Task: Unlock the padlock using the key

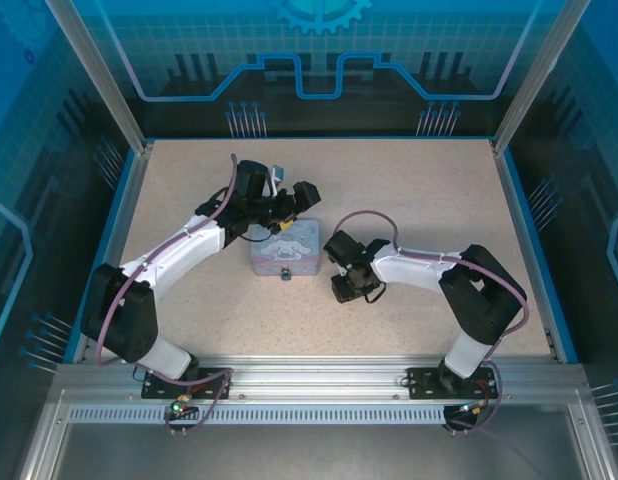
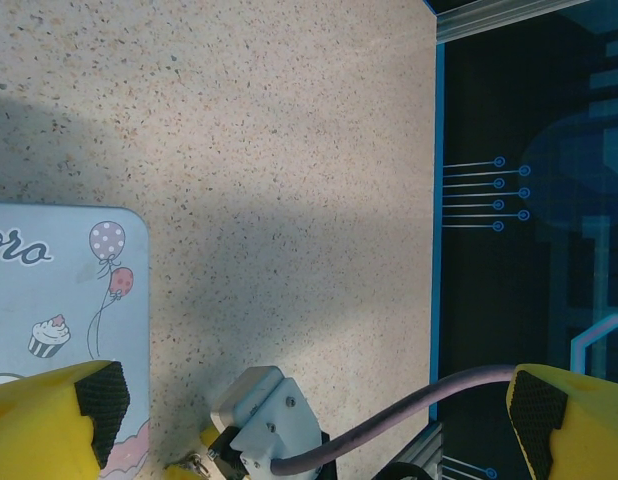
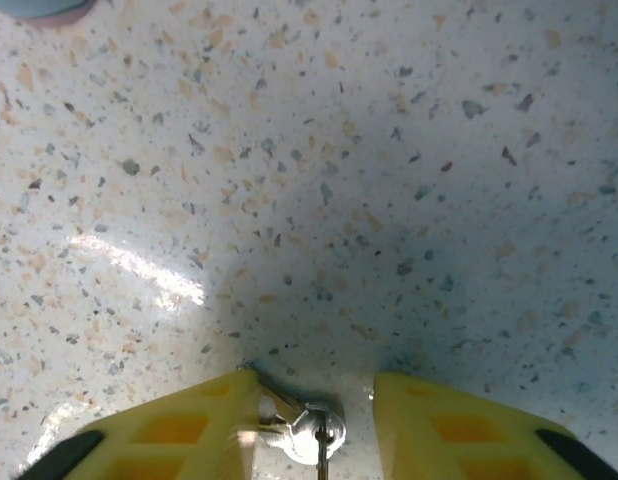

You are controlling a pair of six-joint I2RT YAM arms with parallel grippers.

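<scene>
**Operator:** Where is the key?

**Technician:** The key (image 3: 311, 425) lies flat on the counter (image 3: 319, 150), between the jaws of the right gripper (image 3: 314, 385).

**Operator:** What is the jaw state?

**Technician:** Right gripper: the jaws are partly open and straddle the key. One yellow finger (image 3: 179, 430) touches it and the other stands just clear, so no grip is made. Left gripper (image 2: 319, 392): the jaws are fully apart and hold nothing, poised at the far edge of the tin (image 2: 59, 290).

**Operator:** How is the key oriented?

**Technician:** The bright rounded head sits about midway between the jaws. A slim part runs from it up and left to the touching finger. The long axis therefore appears to lie obliquely across the gap. Which end is the blade cannot be told.

**Operator:** And the padlock?

**Technician:** The padlock (image 1: 286, 273) sits at the tin's near side, facing the arm bases. It is too small to tell its keyhole direction.

**Operator:** What are the hazards?

**Technician:**
- The key is thin and flat on a hard counter, so the jaws may ride over it or skid it aside.
- One-sided contact may spin it, leaving the blade askew to the keyhole.
- Nothing holds the tin, so insertion force could shift the tin and the padlock with it.
</scene>
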